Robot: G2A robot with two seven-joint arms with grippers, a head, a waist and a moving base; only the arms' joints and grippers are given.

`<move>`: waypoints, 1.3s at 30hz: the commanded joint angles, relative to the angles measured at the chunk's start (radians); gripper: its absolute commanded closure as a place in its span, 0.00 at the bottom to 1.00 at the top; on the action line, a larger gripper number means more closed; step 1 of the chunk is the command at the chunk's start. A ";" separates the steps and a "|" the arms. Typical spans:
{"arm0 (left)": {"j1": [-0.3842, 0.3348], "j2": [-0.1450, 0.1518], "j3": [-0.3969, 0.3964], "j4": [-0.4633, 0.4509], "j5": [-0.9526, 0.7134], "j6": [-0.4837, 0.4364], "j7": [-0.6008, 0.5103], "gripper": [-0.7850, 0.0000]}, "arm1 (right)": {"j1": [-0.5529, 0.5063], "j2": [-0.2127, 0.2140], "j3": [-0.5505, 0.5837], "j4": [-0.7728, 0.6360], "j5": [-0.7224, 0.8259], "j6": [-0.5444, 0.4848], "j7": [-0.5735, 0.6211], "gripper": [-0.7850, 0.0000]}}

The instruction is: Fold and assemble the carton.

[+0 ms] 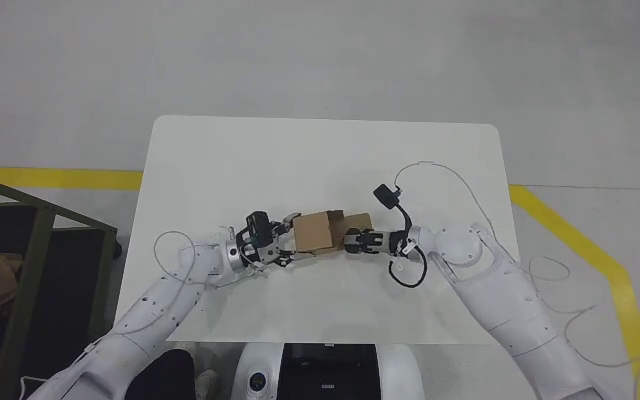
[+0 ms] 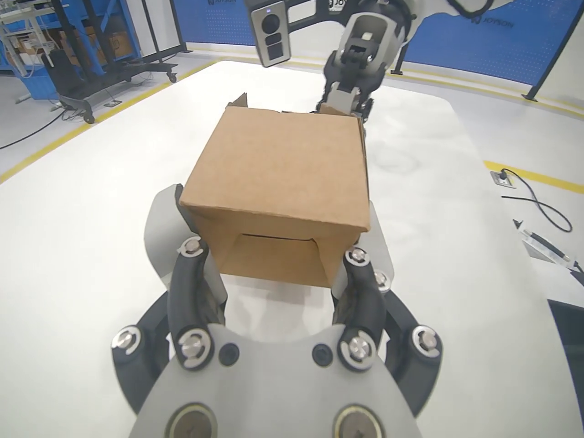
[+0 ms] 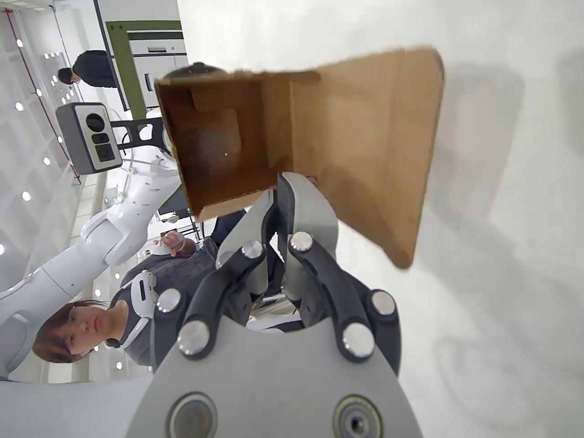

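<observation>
Underneath, white table [image 1: 200, 160], blue partition panels [image 2: 502, 43] beyond. Caught between both arms: brown cardboard carton [image 1: 318, 230]. Wide spread on left gripper [image 2: 269, 207], carton's folded-in end between its fingers [image 2: 157, 221], seemingly pressed against both side walls, though contact hard to confirm. Tight pinch by right gripper [image 3: 278, 189] on a wall edge at the opposite, open end, loose flap [image 3: 378, 148] splayed just beside its fingertips [image 3: 299, 195].

Seen from the left wrist, the carton [image 2: 278, 170] covers the tips of the left tool [image 2: 271, 211] clamped on its sides. Its far rim hides where the right tool [image 2: 347, 104] pinches it. From the right wrist, the open flap [image 3: 378, 138] is blurred along its free edge. From above, the carton's folds, near the middle of the worktop [image 1: 200, 160], are too small to tell.
</observation>
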 commanded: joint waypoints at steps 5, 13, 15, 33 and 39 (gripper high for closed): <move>-0.011 -0.002 0.013 0.004 0.022 -0.035 0.034 0.31 | 0.038 -0.011 -0.028 0.042 0.014 -0.058 0.032 1.00; -0.024 -0.004 0.021 0.015 0.034 -0.049 0.068 0.33 | 0.046 -0.020 -0.036 0.087 0.074 -0.136 0.040 1.00; -0.026 -0.006 0.027 0.014 0.036 -0.052 0.071 0.33 | 0.049 -0.024 -0.043 0.090 0.087 -0.151 0.044 1.00; -0.042 -0.017 0.044 0.028 0.033 -0.038 0.082 0.35 | 0.092 -0.052 -0.083 0.170 0.122 -0.189 0.000 1.00; -0.035 -0.012 0.030 0.037 0.042 -0.041 0.088 0.35 | 0.072 -0.023 -0.008 0.117 0.046 -0.135 0.004 1.00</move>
